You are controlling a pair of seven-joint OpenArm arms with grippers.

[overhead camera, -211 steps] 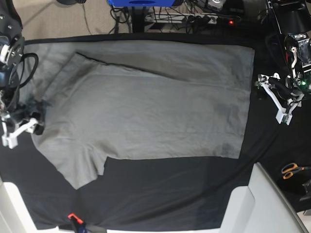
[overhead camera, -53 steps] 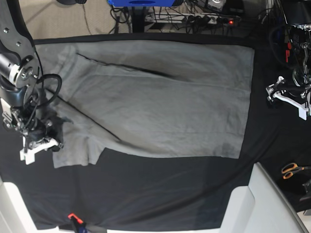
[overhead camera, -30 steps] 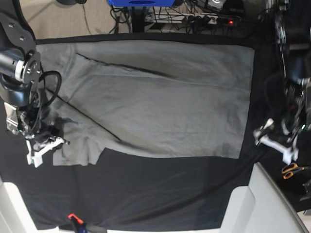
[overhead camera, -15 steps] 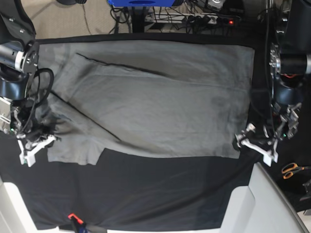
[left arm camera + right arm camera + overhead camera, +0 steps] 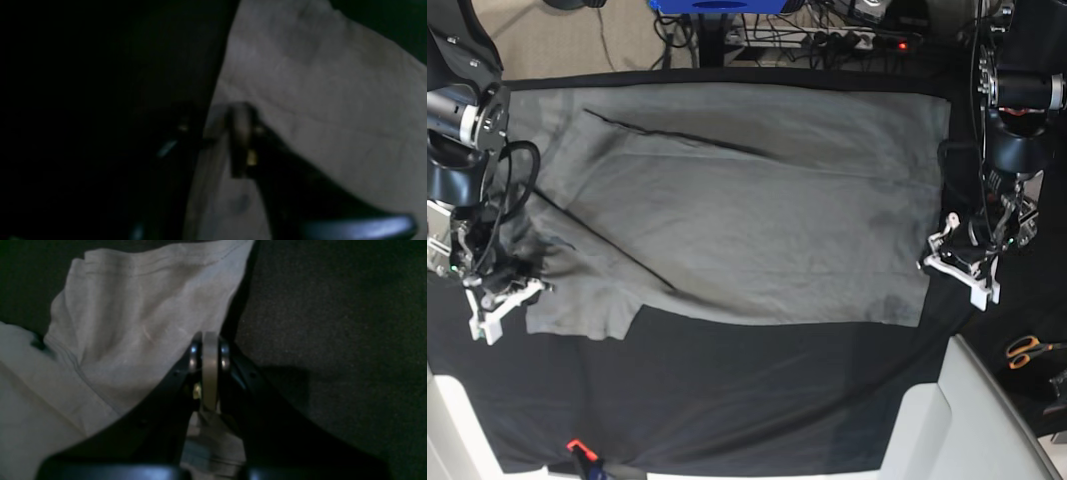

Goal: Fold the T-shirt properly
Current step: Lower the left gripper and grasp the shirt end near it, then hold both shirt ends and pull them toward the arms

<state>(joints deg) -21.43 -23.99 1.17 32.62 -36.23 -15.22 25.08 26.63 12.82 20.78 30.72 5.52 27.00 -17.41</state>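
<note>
Fabric is pinched between the closed jaws of the right gripper (image 5: 210, 373), a bunch of grey cloth showing just below the fingertips in its wrist view; in the base view this gripper (image 5: 502, 298) sits at the sleeve end of the T-shirt (image 5: 747, 210). The left gripper (image 5: 957, 262) is down at the hem edge on the opposite side, and its wrist view shows the jaws (image 5: 217, 133) straddling the cloth's border with a narrow gap, but the picture is too dark and blurred to tell whether they have bitten the fabric or stand slightly apart. For the step in hand, which I judge to be taking hold at both ends before a fold, the left jaws should close on the hem alone and not on the black table cloth (image 5: 757, 400) beneath, and both arms would do best to lift together and evenly so the shirt does not drag or skew. The T-shirt lies spread flat across the middle of the table, plain medium grey and lightly creased, with one long edge already turned inward as a diagonal fold line near the far side and a sleeve tucked over near the right gripper. Scissors (image 5: 1027, 350) lie well apart from the cloth at the table's edge.
</note>
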